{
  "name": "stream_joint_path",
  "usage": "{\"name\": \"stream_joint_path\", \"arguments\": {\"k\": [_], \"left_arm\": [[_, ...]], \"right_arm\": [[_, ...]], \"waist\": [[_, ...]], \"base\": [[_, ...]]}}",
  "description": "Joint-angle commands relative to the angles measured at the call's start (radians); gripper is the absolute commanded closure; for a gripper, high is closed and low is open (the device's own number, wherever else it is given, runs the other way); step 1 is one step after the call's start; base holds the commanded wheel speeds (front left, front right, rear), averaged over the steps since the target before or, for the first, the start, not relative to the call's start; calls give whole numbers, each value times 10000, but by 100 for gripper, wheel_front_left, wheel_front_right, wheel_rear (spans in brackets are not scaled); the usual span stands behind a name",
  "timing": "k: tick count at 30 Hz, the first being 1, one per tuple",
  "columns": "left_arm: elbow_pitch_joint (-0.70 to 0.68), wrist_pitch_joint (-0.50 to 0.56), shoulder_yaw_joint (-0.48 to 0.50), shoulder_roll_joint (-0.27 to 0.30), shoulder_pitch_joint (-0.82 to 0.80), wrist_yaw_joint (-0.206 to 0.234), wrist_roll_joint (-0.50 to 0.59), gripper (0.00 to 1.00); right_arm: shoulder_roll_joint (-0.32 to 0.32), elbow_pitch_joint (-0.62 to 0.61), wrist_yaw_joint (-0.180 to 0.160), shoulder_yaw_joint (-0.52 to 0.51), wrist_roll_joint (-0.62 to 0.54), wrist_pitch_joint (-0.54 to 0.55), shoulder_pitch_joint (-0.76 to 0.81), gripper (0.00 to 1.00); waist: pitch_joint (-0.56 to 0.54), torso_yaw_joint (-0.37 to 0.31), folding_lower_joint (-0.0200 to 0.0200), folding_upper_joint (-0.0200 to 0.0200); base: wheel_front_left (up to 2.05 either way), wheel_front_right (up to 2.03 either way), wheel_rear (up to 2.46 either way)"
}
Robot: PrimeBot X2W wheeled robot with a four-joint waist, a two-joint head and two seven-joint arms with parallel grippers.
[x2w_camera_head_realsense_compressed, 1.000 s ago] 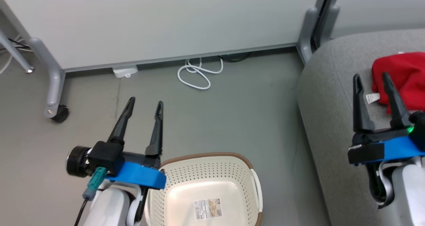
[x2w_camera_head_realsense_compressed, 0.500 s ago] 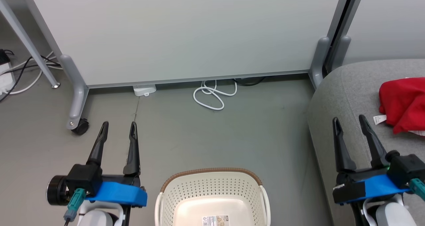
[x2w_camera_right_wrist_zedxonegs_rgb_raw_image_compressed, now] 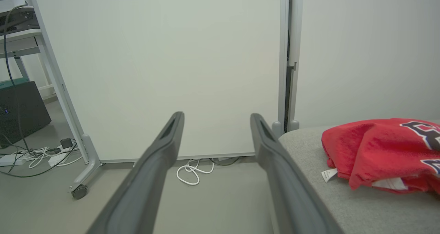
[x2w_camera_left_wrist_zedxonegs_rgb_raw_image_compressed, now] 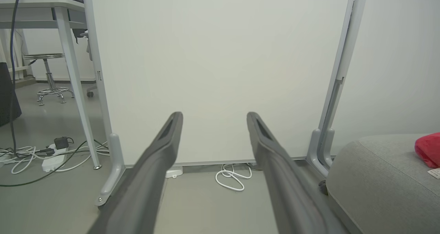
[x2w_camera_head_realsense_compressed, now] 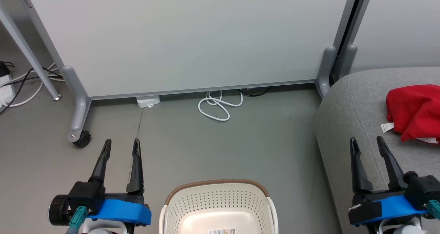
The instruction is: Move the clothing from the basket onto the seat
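Red jersey clothing (x2w_camera_head_realsense_compressed: pixel 412 112) on grey woven seat (x2w_camera_head_realsense_compressed: pixel 350 124); white tag (x2w_camera_head_realsense_compressed: pixel 387 127), black-white lettering (x2w_camera_right_wrist_zedxonegs_rgb_raw_image_compressed: pixel 419 129) unreadable. Cream perforated basket (x2w_camera_head_realsense_compressed: pixel 220 196): sticker (x2w_camera_head_realsense_compressed: pixel 221 231) print illegible. Left gripper (x2w_camera_head_realsense_compressed: pixel 122 141), right gripper (x2w_camera_head_realsense_compressed: pixel 365 139): jaws spread, empty.

The clothing (x2w_camera_head_realsense_compressed: pixel 412 110) lies on the seat (x2w_camera_head_realsense_compressed: pixel 354 106), right of the basket (x2w_camera_head_realsense_compressed: pixel 220 199) standing on the floor (x2w_camera_head_realsense_compressed: pixel 261 141).

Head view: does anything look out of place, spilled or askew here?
Nothing damaged or spilled. The red jersey clothing lies in a crumpled heap on the grey seat, and a white cable lies loosely coiled on the floor.
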Motion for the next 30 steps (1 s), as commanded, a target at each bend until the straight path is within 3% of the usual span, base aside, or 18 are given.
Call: {"name": "stream_joint_path", "arguments": {"k": [1, 8, 9, 14, 30], "left_arm": [[9, -26, 57, -10, 84, -42, 72, 0], [179, -26, 115, -69, 88, -34, 239, 0], [177, 2, 95, -71, 40, -41, 174, 100], [604, 109, 114, -121, 350, -43, 26, 100], [537, 849, 459, -129, 168, -111, -2897, 100]], "right_arm": [[55, 7, 5, -28, 4, -37, 146, 0], [98, 115, 5, -65, -14, -37, 157, 0], [65, 115, 0, -53, 16, 0, 27, 100], [94, 561, 0, -57, 158, 106, 149, 100], [100, 600, 0, -129, 3042, 844, -4, 100]], "waist": [[-20, -11, 0, -1], [-99, 8, 0, -1], [-102, 8, 0, -1], [-104, 3, 0, -1], [-78, -51, 0, -1]], "base": [[0, 0, 0], [0, 0, 0], [0, 0, 0], [0, 0, 0], [0, 0, 0]]}}
